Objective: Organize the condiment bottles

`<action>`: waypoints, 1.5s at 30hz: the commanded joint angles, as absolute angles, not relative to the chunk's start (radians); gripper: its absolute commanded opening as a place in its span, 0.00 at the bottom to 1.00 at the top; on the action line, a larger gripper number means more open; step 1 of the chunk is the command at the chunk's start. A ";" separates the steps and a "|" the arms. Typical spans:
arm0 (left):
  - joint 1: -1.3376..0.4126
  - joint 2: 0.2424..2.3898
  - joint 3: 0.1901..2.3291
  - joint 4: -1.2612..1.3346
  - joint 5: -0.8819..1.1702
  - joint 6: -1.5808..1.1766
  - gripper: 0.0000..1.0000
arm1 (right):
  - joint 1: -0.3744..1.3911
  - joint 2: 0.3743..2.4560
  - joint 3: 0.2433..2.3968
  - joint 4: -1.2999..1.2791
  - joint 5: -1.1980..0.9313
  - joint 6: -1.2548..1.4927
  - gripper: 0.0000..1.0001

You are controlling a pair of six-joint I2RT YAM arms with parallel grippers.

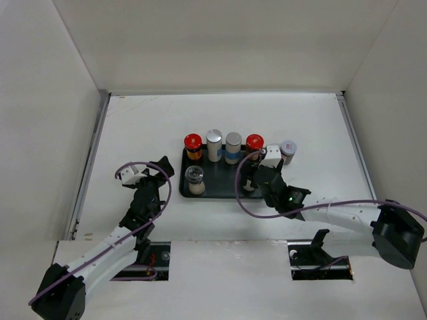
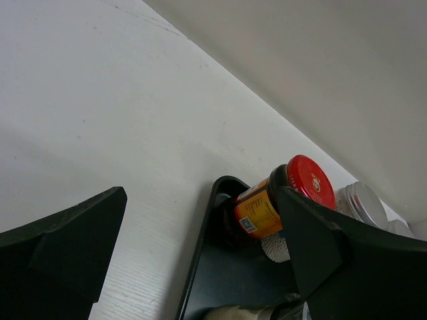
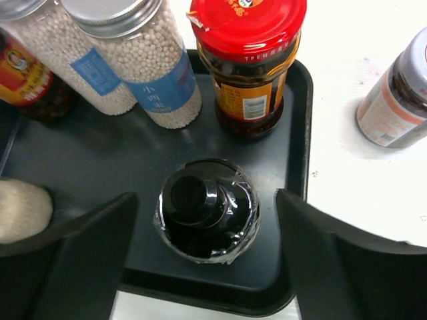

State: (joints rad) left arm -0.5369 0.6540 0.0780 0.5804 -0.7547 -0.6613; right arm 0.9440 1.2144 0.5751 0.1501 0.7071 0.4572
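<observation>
Right pincer (image 3: 203,203) gapes, untouching, around the black-capped bottle (image 3: 208,233) at the tray's (image 3: 299,120) near-right corner. Left pincer (image 1: 148,172) hangs released over the surface (image 1: 133,127), left of the tray.

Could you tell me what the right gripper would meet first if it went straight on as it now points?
Most likely the black-capped bottle, standing on the black tray right between the open fingers of the right gripper; how far off it is, the picture does not show.
</observation>
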 commanded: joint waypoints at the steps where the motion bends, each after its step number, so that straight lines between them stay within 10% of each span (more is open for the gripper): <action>1: -0.527 0.660 0.066 0.632 -0.747 -0.663 1.00 | 0.950 1.122 0.586 0.199 0.726 0.471 0.96; 7: -0.528 0.664 0.066 0.635 -0.753 -0.663 1.00 | 0.767 0.959 0.563 0.183 0.837 0.449 1.00; 14: -0.530 0.676 0.064 0.652 -0.743 -0.664 1.00 | 0.437 1.228 0.650 0.222 0.760 0.427 1.00; 26: -0.530 0.709 0.078 0.650 -0.724 -0.657 1.00 | 0.389 1.521 0.762 0.330 0.687 0.445 1.00; 35: -0.530 0.712 0.081 0.649 -0.716 -0.657 0.99 | 0.380 1.447 0.741 0.330 0.730 0.440 0.58; 45: -0.527 0.707 0.077 0.660 -0.738 -0.660 1.00 | 0.638 1.013 0.719 0.310 0.894 0.244 0.54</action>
State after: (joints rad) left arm -0.5312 0.7097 0.0780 0.6029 -0.7280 -0.6609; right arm 0.5457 1.1248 0.6849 0.2111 0.8143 0.3233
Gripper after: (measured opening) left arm 0.997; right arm 0.701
